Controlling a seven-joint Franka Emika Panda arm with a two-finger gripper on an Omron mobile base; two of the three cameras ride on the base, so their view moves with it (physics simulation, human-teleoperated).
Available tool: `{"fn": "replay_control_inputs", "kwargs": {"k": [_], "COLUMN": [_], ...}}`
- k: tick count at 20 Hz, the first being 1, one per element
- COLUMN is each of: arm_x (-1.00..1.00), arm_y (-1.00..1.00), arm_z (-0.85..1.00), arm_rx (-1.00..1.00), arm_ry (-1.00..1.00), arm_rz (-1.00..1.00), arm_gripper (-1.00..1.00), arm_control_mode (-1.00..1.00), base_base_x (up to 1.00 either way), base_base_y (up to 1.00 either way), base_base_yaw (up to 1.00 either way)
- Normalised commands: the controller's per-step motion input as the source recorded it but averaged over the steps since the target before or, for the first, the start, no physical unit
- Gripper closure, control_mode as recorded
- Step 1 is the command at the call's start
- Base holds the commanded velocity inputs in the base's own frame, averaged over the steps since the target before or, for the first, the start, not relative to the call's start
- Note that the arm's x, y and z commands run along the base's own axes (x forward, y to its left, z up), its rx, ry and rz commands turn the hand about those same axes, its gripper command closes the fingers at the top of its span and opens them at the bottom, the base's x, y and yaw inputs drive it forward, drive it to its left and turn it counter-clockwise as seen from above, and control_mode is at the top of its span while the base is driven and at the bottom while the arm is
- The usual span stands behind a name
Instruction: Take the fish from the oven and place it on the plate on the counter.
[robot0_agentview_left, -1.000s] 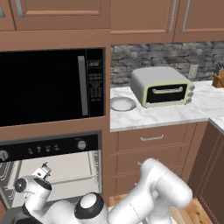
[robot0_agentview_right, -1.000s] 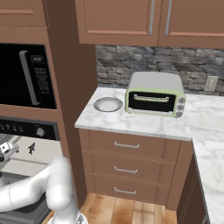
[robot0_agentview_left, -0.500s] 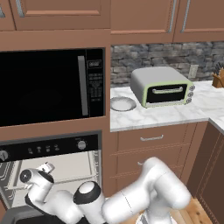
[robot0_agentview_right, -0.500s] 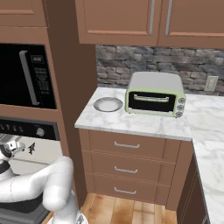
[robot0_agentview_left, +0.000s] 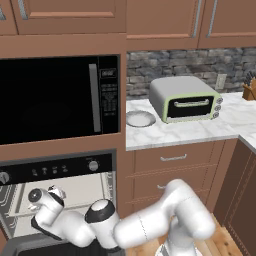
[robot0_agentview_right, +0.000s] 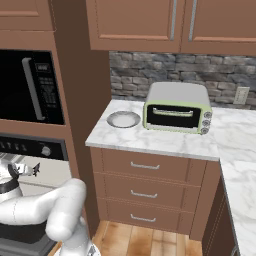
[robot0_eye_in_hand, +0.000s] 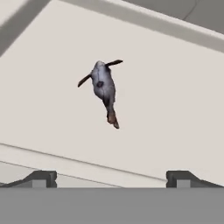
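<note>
Reaching into the oven (robot0_agentview_left: 60, 170), the wide-open, empty gripper (robot0_eye_in_hand: 111, 177) should go forward over the fish (robot0_eye_in_hand: 105, 89) on the pale tray (robot0_eye_in_hand: 175, 109), then down, and squeeze gently.

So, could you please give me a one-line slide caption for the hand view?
Open gripper looks down at the small grey fish lying on the oven's pale tray, fingertips apart and not touching it.

toaster oven (robot0_agentview_left: 186, 99) beside backsplash; microwave (robot0_agentview_left: 55, 98) left.
</note>
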Motion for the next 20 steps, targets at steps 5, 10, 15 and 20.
{"fn": "replay_control_inputs", "kwargs": {"k": [5, 10, 15, 20], "arm_x": [-0.09, -0.65, -0.29, 0.00], "arm_y": [0.00, -0.17, -0.23, -0.02], "arm_z": [-0.96, -0.86, -0.77, -0.69], "arm_rx": [0.10, 0.05, 0.11, 0.13], "arm_ry": [0.03, -0.11, -0.19, -0.25], "arm_rz": [-0.16, -0.11, -0.01, 0.00], "arm_gripper": [-1.00, -1.00, -1.00, -1.00], "arm_control_mode": [-1.00, -1.00, -1.00, -1.00], "base_base_x": [0.00, 0.00, 0.00, 0.00], "base_base_y": [0.00, 0.00, 0.00, 0.00], "base_base_yaw": [0.00, 0.00, 0.00, 0.00]}}
